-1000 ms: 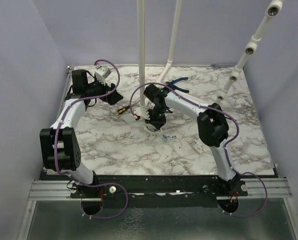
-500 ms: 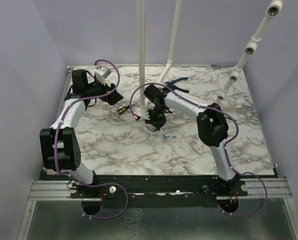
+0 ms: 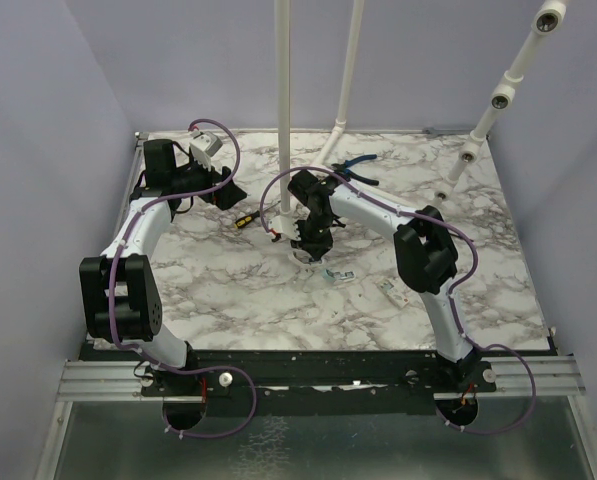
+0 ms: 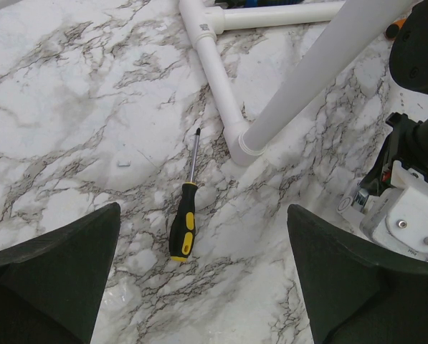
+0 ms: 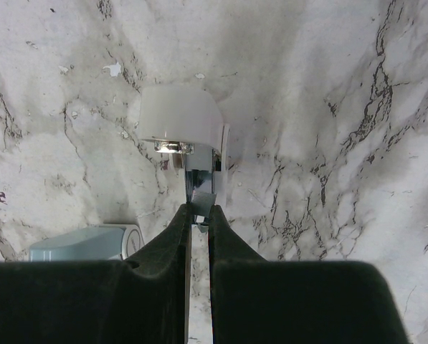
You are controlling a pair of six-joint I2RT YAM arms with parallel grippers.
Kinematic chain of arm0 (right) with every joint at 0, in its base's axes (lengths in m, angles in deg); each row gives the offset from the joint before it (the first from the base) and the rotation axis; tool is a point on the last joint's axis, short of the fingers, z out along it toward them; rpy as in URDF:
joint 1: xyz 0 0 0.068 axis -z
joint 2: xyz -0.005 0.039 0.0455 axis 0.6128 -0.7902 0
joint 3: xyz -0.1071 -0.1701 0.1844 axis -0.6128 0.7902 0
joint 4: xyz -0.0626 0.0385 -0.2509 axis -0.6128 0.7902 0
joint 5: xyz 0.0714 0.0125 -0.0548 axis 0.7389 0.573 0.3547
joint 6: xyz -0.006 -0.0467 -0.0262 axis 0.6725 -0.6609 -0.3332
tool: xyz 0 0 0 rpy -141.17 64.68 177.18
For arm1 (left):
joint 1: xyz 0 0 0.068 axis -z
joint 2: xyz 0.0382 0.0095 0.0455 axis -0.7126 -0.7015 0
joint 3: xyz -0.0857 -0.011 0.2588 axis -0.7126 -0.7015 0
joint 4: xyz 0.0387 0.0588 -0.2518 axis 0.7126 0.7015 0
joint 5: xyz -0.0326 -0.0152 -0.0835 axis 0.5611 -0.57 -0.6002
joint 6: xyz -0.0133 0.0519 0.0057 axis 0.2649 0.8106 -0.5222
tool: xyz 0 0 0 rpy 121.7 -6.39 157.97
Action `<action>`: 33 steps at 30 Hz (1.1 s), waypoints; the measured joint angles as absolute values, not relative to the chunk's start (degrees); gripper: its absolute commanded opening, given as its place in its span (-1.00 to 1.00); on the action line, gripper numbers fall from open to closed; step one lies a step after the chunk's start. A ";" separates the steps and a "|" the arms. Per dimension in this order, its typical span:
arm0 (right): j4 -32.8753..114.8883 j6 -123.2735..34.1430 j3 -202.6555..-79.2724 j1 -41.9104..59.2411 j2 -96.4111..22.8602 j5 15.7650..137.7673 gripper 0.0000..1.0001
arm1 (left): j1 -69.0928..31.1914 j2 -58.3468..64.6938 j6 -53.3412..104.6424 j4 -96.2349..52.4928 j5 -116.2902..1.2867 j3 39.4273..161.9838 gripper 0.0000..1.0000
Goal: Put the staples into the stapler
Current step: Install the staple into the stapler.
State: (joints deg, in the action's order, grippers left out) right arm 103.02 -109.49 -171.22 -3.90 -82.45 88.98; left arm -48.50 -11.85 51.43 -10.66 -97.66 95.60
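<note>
**A:** Surface and room first?

**B:** Looking down on a white table (image 3: 228, 290) veined in grey, with lavender walls (image 3: 38, 150) close around it and an aluminium rail (image 3: 308, 380) along the near edge.

**A:** Left side?

**B:** Toward the far-left corner, the left gripper (image 3: 230, 193), spread wide above the top and holding nothing. Under it, a yellow-and-black screwdriver (image 4: 183, 229) lying flat, tip toward the white pipework. Just left of its shaft, a tiny pale sliver (image 4: 122, 162), too small to name.

**A:** Anything in the way?

**B:** White PVC pipe frame (image 3: 283, 100) standing up from the far-middle of the table. From the left wrist, one slanted pipe (image 4: 321, 64) crossing the view and hiding the marble behind it.

**A:** And the middle?

**B:** About mid-table, the right gripper (image 5: 199, 213) pointing down, fingers pressed together on the thin silvery strip of the stapler (image 5: 179, 118). Pale blocky end of it resting on the marble just beyond the fingertips. Beside the left finger, a pale blue-grey block (image 5: 84, 244); cannot tell whether part of the same thing.

**A:** Further right?

**B:** Blue-handled pliers (image 3: 358, 165) near the far edge, partly behind the right arm. Two pale scraps (image 3: 343, 276) right of centre, too small to identify.
</note>
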 measured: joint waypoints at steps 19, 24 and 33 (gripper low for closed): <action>102.78 -109.46 -171.19 -3.94 -82.61 88.96 -0.85 | -48.50 -11.85 51.43 -10.66 -97.66 95.60 0.98; 102.58 -109.44 -171.17 -4.16 -82.67 88.96 -0.85 | -48.74 -11.85 51.43 -10.66 -97.69 95.60 0.98; 102.19 -109.33 -170.80 -4.16 -82.67 88.96 -0.85 | -48.85 -11.85 51.45 -10.66 -97.69 95.60 0.98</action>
